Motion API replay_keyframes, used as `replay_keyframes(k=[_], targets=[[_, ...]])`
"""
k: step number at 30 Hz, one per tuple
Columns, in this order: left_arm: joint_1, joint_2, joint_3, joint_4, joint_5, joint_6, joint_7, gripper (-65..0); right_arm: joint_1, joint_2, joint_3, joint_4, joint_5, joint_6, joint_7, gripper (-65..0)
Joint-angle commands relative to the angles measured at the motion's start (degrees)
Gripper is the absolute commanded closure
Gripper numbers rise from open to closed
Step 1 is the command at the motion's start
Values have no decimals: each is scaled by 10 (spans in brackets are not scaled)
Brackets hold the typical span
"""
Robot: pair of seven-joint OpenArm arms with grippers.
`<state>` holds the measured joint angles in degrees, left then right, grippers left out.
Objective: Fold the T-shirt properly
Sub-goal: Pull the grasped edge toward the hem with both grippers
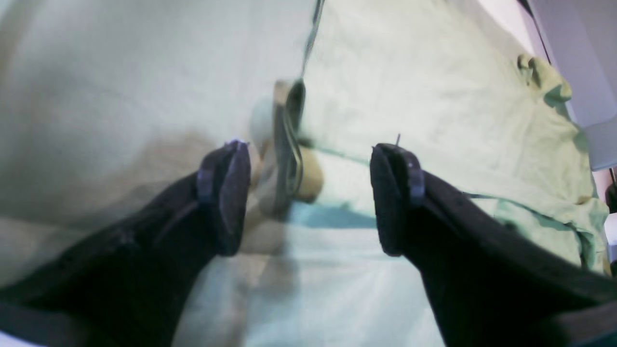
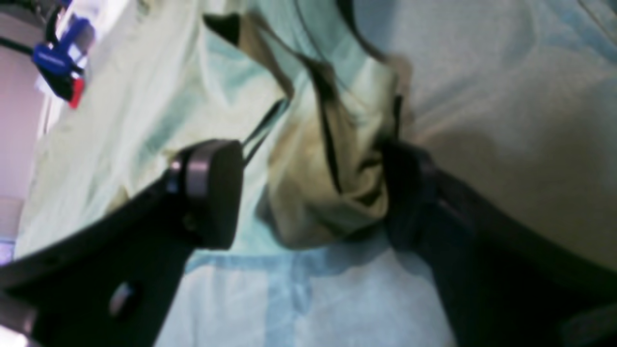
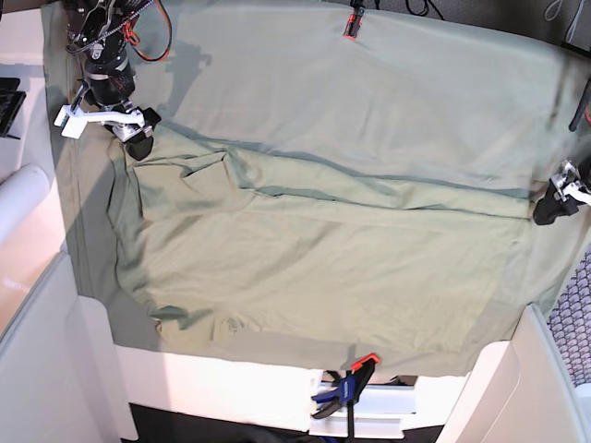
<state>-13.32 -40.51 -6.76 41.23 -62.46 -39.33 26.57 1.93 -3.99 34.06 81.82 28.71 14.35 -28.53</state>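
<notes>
Release after a lengthwise fold of the T-shirt; both grippers apart and empty.

From the near edge of the tablecloth (image 3: 277,349), held by a blue clamp (image 3: 343,388), I see the T-shirt (image 3: 314,268) lying flat across the middle, its folded edge running toward the far side. The left gripper (image 3: 554,205) sits at the shirt's corner by the cloth's side edge, jaws spread wide, the shirt's folded corner between them. The right gripper (image 3: 129,125) stands near the far corner, jaws spread, a bunched fold of fabric lying loose between them. I judge the next move requires bringing both grippers in on the shirt's corners, then gripping them.
</notes>
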Motion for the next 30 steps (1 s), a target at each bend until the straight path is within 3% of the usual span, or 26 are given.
replay_keyframes(k=[1, 9, 11, 21, 23, 26, 27, 30], targets=[[-12, -11, -4, 8, -3, -7, -12, -426, 13, -2, -3, 4, 2, 4, -4, -438], [-13, 24, -4, 8, 66, -7, -40, -425, 15, -1, -3, 5, 2, 7, -4, -438], [-13, 33, -4, 8, 87, 9, -48, -425, 15, -1, -3, 5, 2, 7, -4, -438], [-30, 61, -4, 8, 111, 12, -52, -418, 14, -2, -5, 5, 11, 9, -3, -428], [-34, 65, -4, 8, 124, 12, -61, -356, 14, -2, -6, 5, 11, 9, 4, -343], [-35, 69, -4, 8, 128, 12, -62, -88, 14, -1, -16, 5, 11, 9, 23, -51], [-35, 70, -4, 8, 137, 12, -62, -6, 14, -1, -21, 5, 8, 9, 24, 0], [-35, 69, -4, 8, 148, 4, -52, 0, 14, -1, -30, 5, -7, 21, 23, 0]])
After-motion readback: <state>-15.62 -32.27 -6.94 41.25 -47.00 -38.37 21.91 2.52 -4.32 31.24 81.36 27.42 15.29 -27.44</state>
